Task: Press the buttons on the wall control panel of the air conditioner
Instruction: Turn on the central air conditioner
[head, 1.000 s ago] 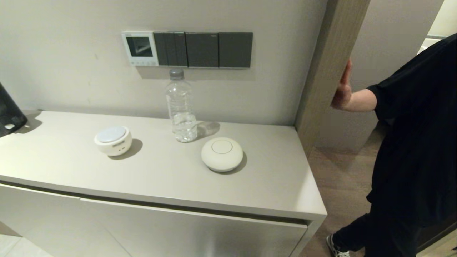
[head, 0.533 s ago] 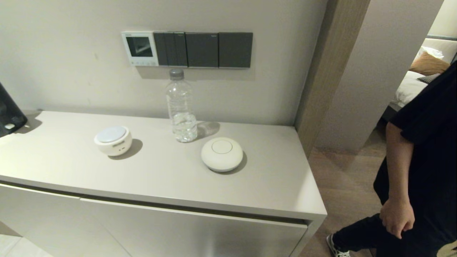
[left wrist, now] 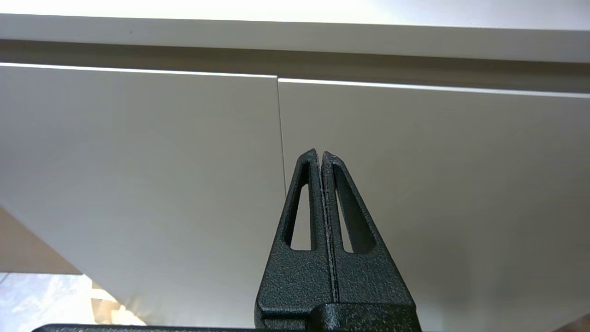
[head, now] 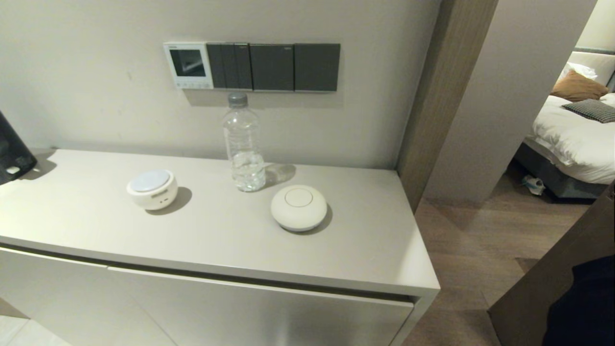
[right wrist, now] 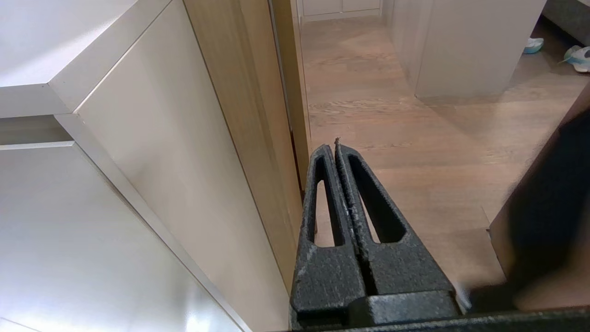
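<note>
The white control panel [head: 188, 65] with a dark screen hangs on the wall, left of the dark grey switch plates [head: 273, 67]. Its row of small pale buttons [head: 194, 85] runs along its bottom edge. Neither gripper shows in the head view. My left gripper [left wrist: 320, 153] is shut and empty, low in front of the cabinet doors [left wrist: 138, 166]. My right gripper [right wrist: 335, 145] is shut and empty, low beside the cabinet's right end [right wrist: 152, 152], over the wooden floor.
On the cabinet top [head: 216, 240] stand a clear water bottle [head: 243, 143] just below the switches, a round white device with a pale blue top [head: 152, 189] and a white dome [head: 298, 207]. A dark object [head: 12, 149] sits far left. A wooden door frame [head: 439, 96] stands right.
The person in black at the right has stepped out of the doorway, so the bed beyond now shows. The cabinet top and its objects have not moved.
</note>
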Available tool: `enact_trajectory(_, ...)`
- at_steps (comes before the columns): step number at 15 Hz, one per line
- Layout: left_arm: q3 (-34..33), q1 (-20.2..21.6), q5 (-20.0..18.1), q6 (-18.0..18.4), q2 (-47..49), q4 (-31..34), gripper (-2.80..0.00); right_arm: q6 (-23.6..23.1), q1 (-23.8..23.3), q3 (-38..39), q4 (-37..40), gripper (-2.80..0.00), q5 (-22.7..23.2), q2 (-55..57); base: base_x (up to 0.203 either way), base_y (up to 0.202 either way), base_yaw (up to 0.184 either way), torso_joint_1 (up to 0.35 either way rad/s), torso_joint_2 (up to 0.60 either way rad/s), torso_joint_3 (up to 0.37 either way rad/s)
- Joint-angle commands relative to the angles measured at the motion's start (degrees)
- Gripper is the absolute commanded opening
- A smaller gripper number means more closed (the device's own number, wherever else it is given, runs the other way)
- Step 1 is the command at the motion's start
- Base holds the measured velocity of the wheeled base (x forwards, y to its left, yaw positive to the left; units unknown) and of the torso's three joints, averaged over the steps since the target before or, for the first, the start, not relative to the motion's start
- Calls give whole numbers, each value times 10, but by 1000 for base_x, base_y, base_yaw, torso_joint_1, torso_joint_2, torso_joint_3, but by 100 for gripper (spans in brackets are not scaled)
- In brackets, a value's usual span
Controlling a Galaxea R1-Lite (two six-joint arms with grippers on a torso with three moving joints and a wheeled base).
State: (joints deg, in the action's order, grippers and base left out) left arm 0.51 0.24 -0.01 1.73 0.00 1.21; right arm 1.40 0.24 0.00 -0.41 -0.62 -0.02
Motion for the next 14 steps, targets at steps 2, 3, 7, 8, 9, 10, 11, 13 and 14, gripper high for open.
enact_trajectory(2,39,0,1,-2,4,4,-280,0,0,2,0,-280,0,0,0,0,0,0,0,0)
enact_trajectory(3,64,0,1,-3,19,5,-280,0,0,2,0,-280,0,0,0,0,0,0,0,0)
enact_trajectory(7,170,-14,1,-8,148,-21,-280,0,0,2,0,-280,0,0,0,0,0,0,0,0)
enact_trajectory(8,211,-24,3,-12,183,-34,-280,0,0,2,0,-280,0,0,0,0,0,0,0,0)
enact_trajectory(9,253,-29,4,-15,216,-42,-280,0,0,2,0,-280,0,0,0,0,0,0,0,0)
enact_trajectory(10,300,-32,5,-17,254,-47,-280,0,0,2,0,-280,0,0,0,0,0,0,0,0)
enact_trajectory(11,348,-34,4,-19,294,-50,-280,0,0,2,0,-280,0,0,0,0,0,0,0,0)
enact_trajectory(13,444,-35,1,-20,378,-53,-280,0,0,2,0,-280,0,0,0,0,0,0,0,0)
enact_trajectory(14,492,-36,0,-20,424,-54,-280,0,0,2,0,-280,0,0,0,0,0,0,0,0)
